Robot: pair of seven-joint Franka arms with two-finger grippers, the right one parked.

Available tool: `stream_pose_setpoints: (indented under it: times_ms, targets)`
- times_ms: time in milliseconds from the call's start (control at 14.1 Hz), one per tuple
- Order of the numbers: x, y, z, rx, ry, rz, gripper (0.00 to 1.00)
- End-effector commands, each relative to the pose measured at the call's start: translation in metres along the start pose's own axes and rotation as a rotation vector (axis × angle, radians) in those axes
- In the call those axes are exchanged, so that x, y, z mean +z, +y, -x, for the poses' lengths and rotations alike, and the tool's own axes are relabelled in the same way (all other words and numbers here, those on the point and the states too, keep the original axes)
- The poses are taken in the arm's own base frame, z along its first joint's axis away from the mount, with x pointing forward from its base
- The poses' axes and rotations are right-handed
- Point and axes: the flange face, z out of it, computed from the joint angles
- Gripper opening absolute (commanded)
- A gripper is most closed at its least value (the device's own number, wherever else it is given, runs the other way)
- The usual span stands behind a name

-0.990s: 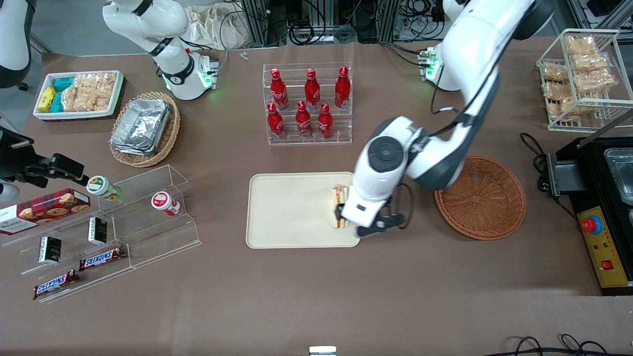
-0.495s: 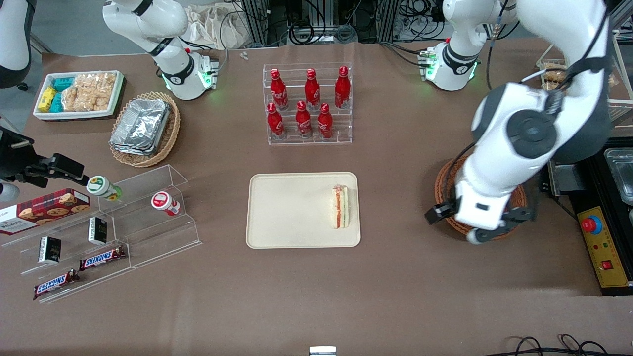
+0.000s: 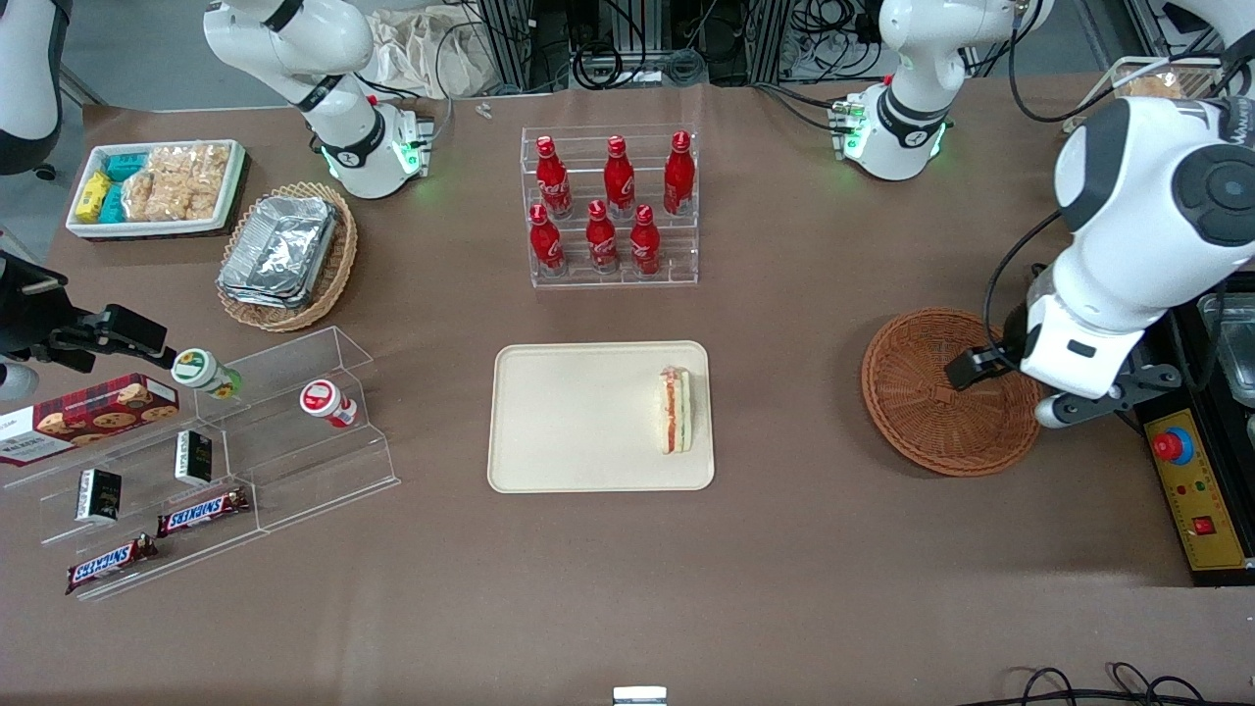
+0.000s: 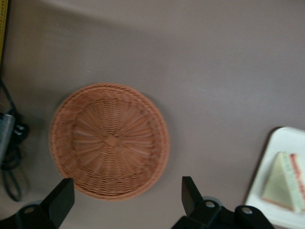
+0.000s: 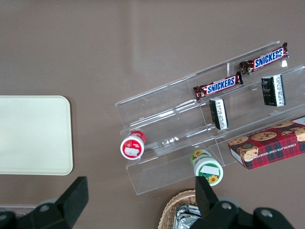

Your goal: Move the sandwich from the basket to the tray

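1. Now resting on the flat cream-beige rectangular tray (image 3: 588,417): small triangular white-bread sandwich (image 3: 676,410), lying at the edge nearest the basket.
2. Emptied: round reddish-brown woven wicker basket (image 3: 931,412).
3. Hovering above that basket with fingers spread apart and nothing gripped: left end effector (image 4: 126,198).
4. Judged complete, with the arm clear of the tray.

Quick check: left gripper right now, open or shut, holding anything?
Left gripper: open, holding nothing, above the round reddish-brown wicker basket; the triangular white-bread sandwich lies on the cream rectangular tray.
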Motion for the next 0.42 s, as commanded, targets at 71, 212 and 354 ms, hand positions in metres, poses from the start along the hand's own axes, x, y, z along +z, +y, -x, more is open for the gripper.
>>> stream_pose_setpoints:
  times_ms: [71,212,354]
  targets:
    - [0.002,-0.044,-0.001,0.083,-0.033,-0.007,1.00]
    - [-0.005,-0.050,-0.014,0.103,-0.029,0.001,1.00]
    - [-0.024,-0.052,-0.023,0.147,-0.033,0.010,1.00]
